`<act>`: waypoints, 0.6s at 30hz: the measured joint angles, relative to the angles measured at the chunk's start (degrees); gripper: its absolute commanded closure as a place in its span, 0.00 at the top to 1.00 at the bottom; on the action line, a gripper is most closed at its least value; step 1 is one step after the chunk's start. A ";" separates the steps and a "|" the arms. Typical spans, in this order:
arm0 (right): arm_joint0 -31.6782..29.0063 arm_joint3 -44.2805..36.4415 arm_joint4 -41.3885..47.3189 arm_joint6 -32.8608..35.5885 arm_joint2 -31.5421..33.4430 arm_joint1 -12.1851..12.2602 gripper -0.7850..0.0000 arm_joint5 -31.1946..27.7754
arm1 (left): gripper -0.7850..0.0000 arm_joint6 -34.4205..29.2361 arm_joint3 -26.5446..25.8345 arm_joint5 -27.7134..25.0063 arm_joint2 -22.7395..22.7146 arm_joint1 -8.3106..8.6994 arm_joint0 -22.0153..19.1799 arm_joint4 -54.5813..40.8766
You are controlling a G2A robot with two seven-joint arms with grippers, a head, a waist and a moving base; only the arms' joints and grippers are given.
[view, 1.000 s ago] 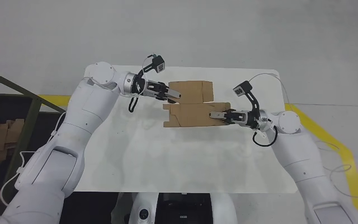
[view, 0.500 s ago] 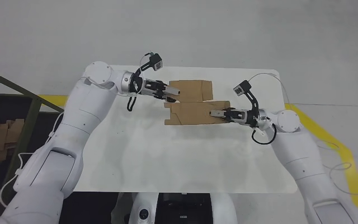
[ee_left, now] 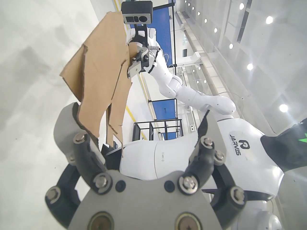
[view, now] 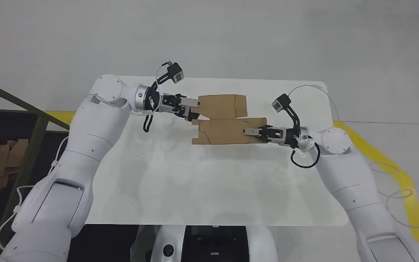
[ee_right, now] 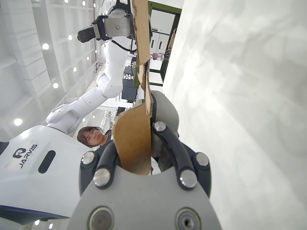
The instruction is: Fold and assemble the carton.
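Note:
The flat brown carton [view: 222, 118] is held a little above the white table [view: 196, 190], its panels and flaps unfolded. My right gripper [view: 249, 131] is shut on its right edge; in the right wrist view the cardboard [ee_right: 135, 142] runs between the fingers of that gripper [ee_right: 148, 111]. My left gripper [view: 194, 112] is at the carton's left end. In the left wrist view it [ee_left: 140, 113] is open, and a corner of the carton [ee_left: 100, 72] rests against one finger [ee_left: 72, 123]. The other finger [ee_left: 206, 130] stands well apart from the cardboard.
The table's near half [view: 216, 196] is bare white surface. A dark green rack [view: 26, 131] stands off the left edge, and a yellow floor line [view: 366, 150] runs past the right edge.
My left gripper has drawn back to the left, off the carton's panel to its left end. The carton and my right gripper have shifted slightly away and to the left.

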 measured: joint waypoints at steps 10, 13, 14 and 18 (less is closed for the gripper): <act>0.33 0.05 -1.65 -1.04 -0.76 -0.08 0.00 1.31 | 1.00 -0.81 -2.07 0.43 -1.71 0.55 0.66 -1.06; 0.42 -0.01 -1.95 -1.26 -0.97 -0.12 0.00 1.57 | 1.00 -0.69 -3.37 0.71 -2.09 0.70 0.68 -0.88; 0.45 -0.05 -2.04 -1.28 -1.02 -0.12 0.00 1.61 | 1.00 -0.58 -3.80 0.85 -2.16 0.75 0.70 -0.75; 0.45 -0.25 -1.96 -1.09 -1.15 -0.14 0.00 1.62 | 1.00 0.37 -4.41 1.20 -2.00 0.76 0.47 0.24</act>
